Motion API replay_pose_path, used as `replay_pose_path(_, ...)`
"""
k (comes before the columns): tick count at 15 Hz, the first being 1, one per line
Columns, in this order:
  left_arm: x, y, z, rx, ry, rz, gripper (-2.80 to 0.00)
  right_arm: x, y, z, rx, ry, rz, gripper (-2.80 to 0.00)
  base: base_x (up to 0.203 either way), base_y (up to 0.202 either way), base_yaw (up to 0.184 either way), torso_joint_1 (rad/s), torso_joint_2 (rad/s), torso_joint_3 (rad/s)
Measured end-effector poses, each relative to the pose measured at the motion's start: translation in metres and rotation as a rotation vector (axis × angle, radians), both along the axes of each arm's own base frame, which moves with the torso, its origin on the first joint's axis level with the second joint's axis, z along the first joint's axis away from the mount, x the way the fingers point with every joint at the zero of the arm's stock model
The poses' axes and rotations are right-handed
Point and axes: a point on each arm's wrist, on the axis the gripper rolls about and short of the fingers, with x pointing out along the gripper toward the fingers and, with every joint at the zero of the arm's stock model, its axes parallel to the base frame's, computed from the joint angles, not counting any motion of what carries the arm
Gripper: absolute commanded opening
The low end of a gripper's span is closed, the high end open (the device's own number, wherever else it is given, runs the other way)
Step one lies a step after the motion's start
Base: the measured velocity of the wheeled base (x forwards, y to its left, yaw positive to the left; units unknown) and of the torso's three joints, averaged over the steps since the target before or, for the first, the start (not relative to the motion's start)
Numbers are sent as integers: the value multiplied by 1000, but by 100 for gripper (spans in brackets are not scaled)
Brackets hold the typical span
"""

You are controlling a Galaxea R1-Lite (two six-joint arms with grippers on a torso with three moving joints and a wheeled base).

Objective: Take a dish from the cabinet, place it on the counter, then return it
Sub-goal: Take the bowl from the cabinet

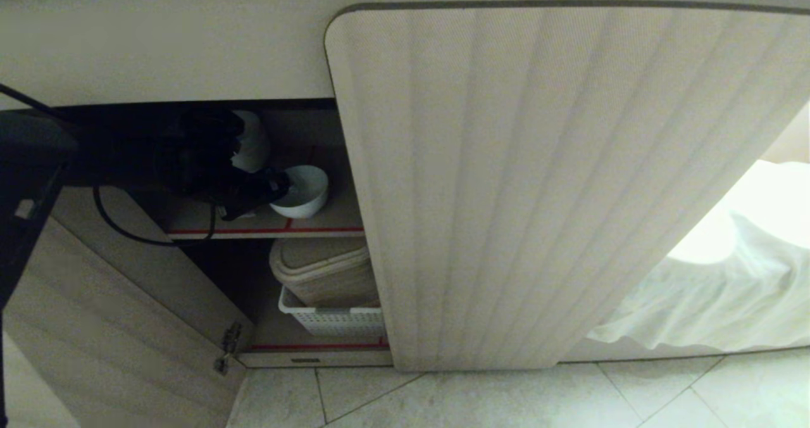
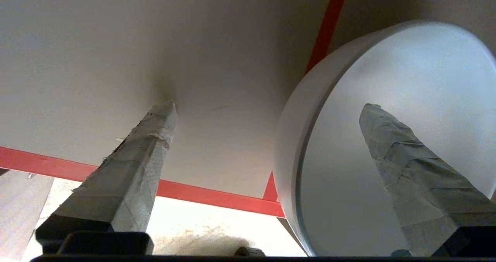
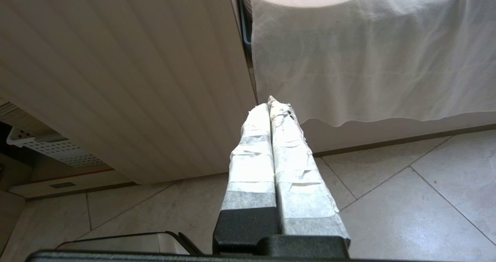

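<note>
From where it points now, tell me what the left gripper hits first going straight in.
Probably the small white round ceramic bowl: the open left gripper straddles its rim, one finger inside, one outside over the shelf. Depth is unclear.

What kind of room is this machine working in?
Most likely a home kitchen: a low cabinet with ribbed doors under a counter, a white bowl on its red-edged shelf, storage bins below, and a tiled floor.
</note>
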Motion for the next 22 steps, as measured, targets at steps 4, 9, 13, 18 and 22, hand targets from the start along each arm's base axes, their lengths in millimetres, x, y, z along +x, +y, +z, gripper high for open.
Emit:
replay_pose_path(4,1,0,-1,1,-1,1,0,0,0,0,0,0,0,-280,0,0,0,0,0,0)
replay_pose_path(9,4,0,-8,4,7,2,0,0,0,0,0,0,0,-280,0,0,0,0,0,0)
replay_pose_path(13,11,0,-7,4,-5,3,0,0,0,0,0,0,0,-280,0,0,0,0,0,0)
replay_pose_path(18,20,-2,-9,4,-17,0,0,0,0,0,0,0,0,-280,0,0,0,0,0,0)
replay_pose_path(22,22,-3,-11,4,-14,-2,0,0,0,0,0,0,0,-280,0,0,0,0,0,0)
